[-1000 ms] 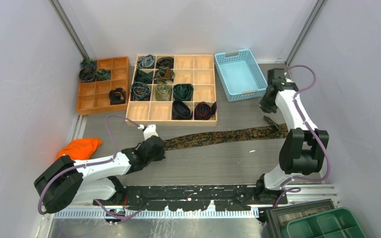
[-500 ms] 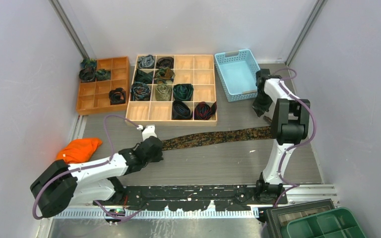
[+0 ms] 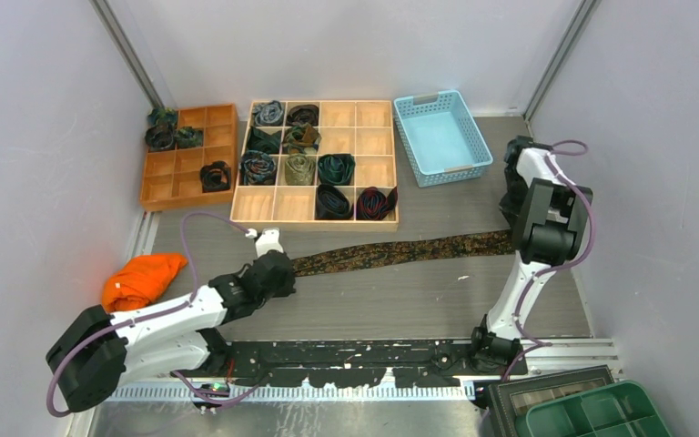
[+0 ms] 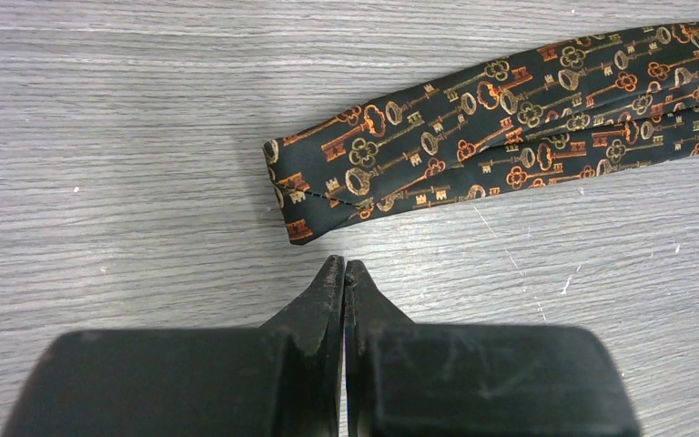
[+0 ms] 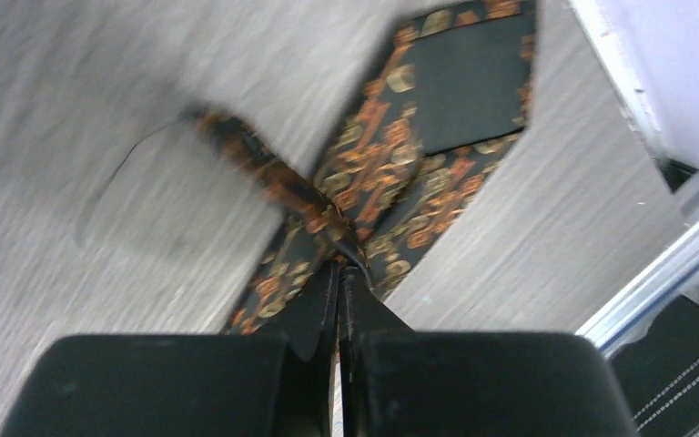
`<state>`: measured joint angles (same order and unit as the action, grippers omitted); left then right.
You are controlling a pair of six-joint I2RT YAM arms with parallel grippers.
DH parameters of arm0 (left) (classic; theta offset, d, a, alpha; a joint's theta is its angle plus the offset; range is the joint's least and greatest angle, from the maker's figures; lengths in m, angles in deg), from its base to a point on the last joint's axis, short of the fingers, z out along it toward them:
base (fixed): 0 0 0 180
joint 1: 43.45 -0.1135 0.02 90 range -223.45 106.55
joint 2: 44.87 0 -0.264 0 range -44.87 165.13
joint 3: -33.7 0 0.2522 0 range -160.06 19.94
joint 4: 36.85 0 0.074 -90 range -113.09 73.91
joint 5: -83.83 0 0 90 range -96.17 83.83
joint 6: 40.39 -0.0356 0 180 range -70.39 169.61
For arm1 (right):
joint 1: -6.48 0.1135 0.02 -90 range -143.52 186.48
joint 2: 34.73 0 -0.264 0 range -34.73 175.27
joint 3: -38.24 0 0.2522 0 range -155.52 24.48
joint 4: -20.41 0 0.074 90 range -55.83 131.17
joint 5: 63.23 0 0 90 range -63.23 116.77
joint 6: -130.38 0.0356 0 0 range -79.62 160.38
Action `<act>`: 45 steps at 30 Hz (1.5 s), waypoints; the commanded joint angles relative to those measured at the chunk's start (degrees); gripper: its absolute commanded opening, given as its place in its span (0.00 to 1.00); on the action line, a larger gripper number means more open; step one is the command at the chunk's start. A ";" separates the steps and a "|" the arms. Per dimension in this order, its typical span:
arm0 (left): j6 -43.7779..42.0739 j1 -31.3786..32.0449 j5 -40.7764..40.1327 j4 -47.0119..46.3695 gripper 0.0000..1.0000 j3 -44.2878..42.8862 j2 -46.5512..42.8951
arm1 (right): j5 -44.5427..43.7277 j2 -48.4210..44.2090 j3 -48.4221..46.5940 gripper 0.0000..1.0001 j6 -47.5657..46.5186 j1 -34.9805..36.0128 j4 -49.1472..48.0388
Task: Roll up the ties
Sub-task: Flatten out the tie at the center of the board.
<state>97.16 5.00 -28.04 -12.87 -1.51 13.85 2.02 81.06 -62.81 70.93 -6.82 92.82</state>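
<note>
A long dark tie [image 3: 400, 250] with a gold and orange key pattern lies flat across the table. In the left wrist view its folded end [image 4: 364, 182] lies just ahead of my left gripper [image 4: 344, 264], which is shut, empty and not touching it. In the top view the left gripper [image 3: 273, 270] sits at the tie's left end. My right gripper [image 5: 339, 269] is shut on the narrow end of the tie [image 5: 373, 191], near the table's right edge. In the top view the right arm [image 3: 546, 228] hides that gripper.
A light wooden grid tray [image 3: 373, 114] holds several rolled ties. An orange tray [image 3: 191, 187] at the back left holds a few more. A blue basket [image 3: 441, 137] stands at the back right. An orange cloth lump [image 3: 143, 278] lies at the left. A green bin [image 3: 601, 414] is at the near right.
My right arm has swung from the blue basket towards the right wall, with the tie's narrow end in its grip. My left gripper has shifted slightly left, staying by the folded end.
</note>
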 commanded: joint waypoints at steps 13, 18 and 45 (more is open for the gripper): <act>-0.85 -0.97 -2.04 5.73 0.00 -1.23 -5.61 | -0.96 -15.15 5.21 0.08 1.61 -7.82 -3.93; -1.06 -1.07 -4.38 12.73 0.00 -5.72 -10.54 | -0.45 -25.37 8.03 0.08 -1.21 4.97 -5.96; 4.00 -1.25 1.03 20.24 0.00 -14.92 -16.11 | 3.44 -0.80 0.99 0.01 1.18 55.04 -15.69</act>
<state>100.41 3.99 -30.77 14.67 -17.20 -4.45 7.33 78.59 -58.39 72.83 48.00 78.35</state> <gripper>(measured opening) 0.004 0.037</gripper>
